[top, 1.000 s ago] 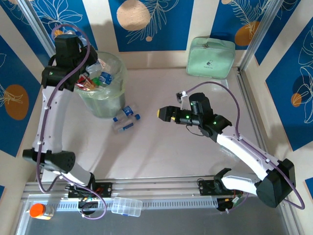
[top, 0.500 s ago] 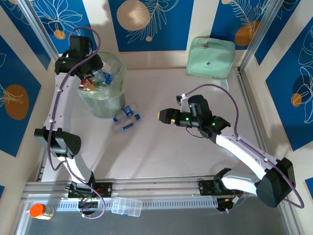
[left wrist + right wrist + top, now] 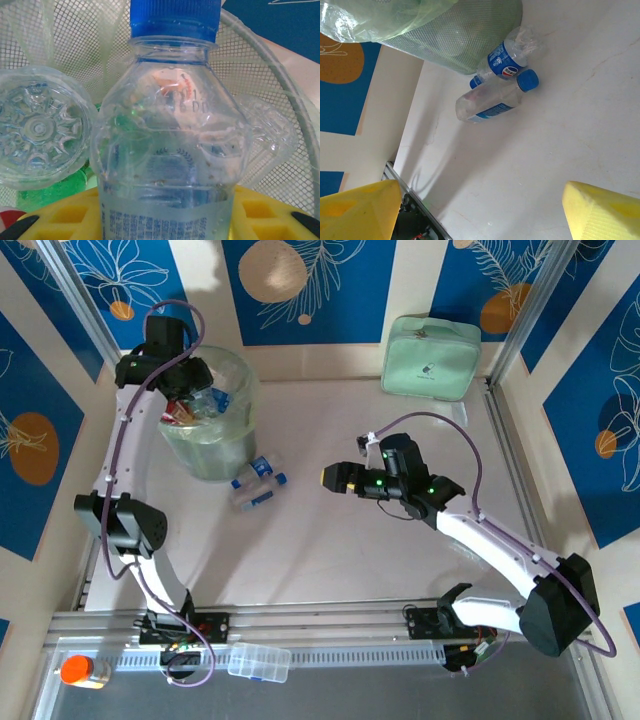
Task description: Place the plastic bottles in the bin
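Note:
My left gripper [image 3: 183, 390] hangs over the bin [image 3: 236, 380], a round translucent grey-green bucket with several plastic bottles inside. It is shut on a clear bottle with a blue cap [image 3: 170, 150], which stands between its yellow fingers [image 3: 60, 217]. Below it lie another clear bottle [image 3: 37, 127] and a green one [image 3: 55, 192] against the bin's mesh wall [image 3: 75, 30]. On the table beside the bin [image 3: 465, 40] rest a crushed blue-labelled bottle [image 3: 507, 55] and a clear blue-capped bottle [image 3: 492, 100]. Both bottles [image 3: 256, 483] are left of my right gripper [image 3: 325, 476], which hovers open and empty [image 3: 482, 210].
A mint-green zip pouch [image 3: 432, 357] leans at the back right. A flat clear lidded box [image 3: 258, 662] and an orange-capped item [image 3: 78, 671] sit on the rail strip at the near edge. Blue patterned walls close in the table on three sides.
My left arm has moved down and its wrist now sits over the bin's far-left rim with the bottle still held. The right gripper has barely shifted.

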Controlling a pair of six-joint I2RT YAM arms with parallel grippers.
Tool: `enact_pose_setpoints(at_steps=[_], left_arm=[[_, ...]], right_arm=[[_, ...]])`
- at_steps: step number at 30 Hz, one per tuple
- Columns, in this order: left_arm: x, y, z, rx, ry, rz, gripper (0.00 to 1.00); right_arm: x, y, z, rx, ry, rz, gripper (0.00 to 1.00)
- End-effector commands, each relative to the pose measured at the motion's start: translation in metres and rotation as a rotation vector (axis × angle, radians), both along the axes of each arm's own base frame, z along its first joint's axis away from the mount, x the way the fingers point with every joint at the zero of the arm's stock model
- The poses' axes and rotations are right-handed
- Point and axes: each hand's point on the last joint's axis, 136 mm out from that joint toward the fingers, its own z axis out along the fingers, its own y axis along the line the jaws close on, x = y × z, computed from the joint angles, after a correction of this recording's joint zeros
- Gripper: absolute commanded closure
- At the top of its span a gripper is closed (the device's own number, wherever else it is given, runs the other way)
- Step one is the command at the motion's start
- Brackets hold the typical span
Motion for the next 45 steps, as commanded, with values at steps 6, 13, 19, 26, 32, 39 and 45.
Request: enact_pose_setpoints(at_steps=[6, 13, 19, 26, 32, 39, 45], left_arm=[[-0.011, 0.017, -0.026, -0.05, 0.116, 0.063, 0.31], [-0.021, 0.019, 0.028, -0.041, -0.012, 0.046, 0.24], [-0.032, 0.03, 0.051, 0.026, -0.07, 0.058, 0.28], [-0.031, 0.03, 0.029, 0.127, -0.01, 0.016, 0.46], [-0.025, 0.024, 0.009, 0.117, 0.022, -0.008, 0.47], [-0.027, 0.033, -0.004, 0.173, 0.058, 0.016, 0.47], [-0.036, 0.037, 0.033, 0.198, -0.031, 0.038, 0.47]], right_arm=[[0.001, 0.002, -0.005, -0.012, -0.005, 0.007, 0.16], [0.002, 0.004, -0.001, -0.008, -0.017, 0.008, 0.16], [0.0, 0.006, -0.004, -0.01, -0.012, 0.011, 0.16], [-0.001, 0.008, -0.007, -0.021, -0.013, 0.014, 0.16], [-0.002, 0.011, -0.012, -0.034, -0.004, 0.021, 0.17], [-0.002, 0.014, -0.013, -0.043, -0.003, 0.025, 0.17], [0.001, 0.014, -0.006, -0.062, -0.022, 0.027, 0.17]])
